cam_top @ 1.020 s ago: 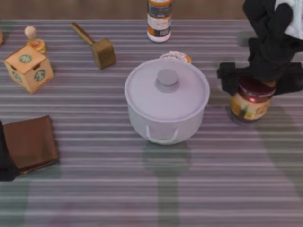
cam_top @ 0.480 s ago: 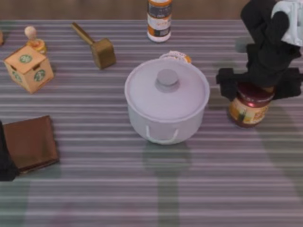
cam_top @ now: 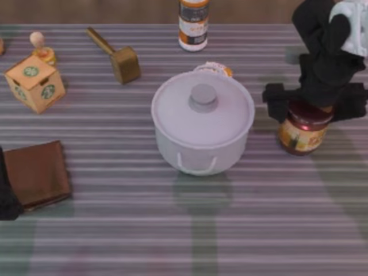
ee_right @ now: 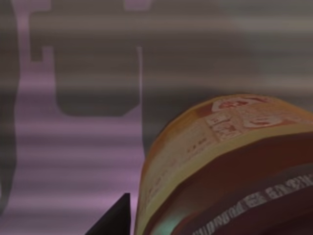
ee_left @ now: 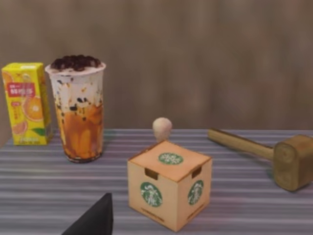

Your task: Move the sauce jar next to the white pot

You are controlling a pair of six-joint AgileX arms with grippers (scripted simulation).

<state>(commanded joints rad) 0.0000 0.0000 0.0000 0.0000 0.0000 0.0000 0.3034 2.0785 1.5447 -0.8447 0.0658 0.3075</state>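
Note:
The sauce jar (cam_top: 303,131), dark red with a maroon lid and yellow-orange label, stands upright on the table to the right of the white pot (cam_top: 202,119), a narrow strip of table between them. My right gripper (cam_top: 315,99) hangs straight over the jar, its black body hiding the lid's far side. In the right wrist view the jar (ee_right: 230,161) fills the near side, and one dark fingertip (ee_right: 116,218) stands beside the label with a thin gap showing; the gripper is open. My left gripper (cam_top: 7,201) stays parked at the left edge, open.
An orange-and-white bottle (cam_top: 193,23) stands behind the pot. A wooden mallet (cam_top: 118,56), a tan logo box (cam_top: 34,82) and a brown pad (cam_top: 37,173) lie to the left. The left wrist view also shows a bubble tea cup (ee_left: 78,107) and a juice carton (ee_left: 27,103).
The jar shifted slightly toward the table's front as the right arm lowered and set it down; over the last half second nothing visibly moved. The left arm stayed put.

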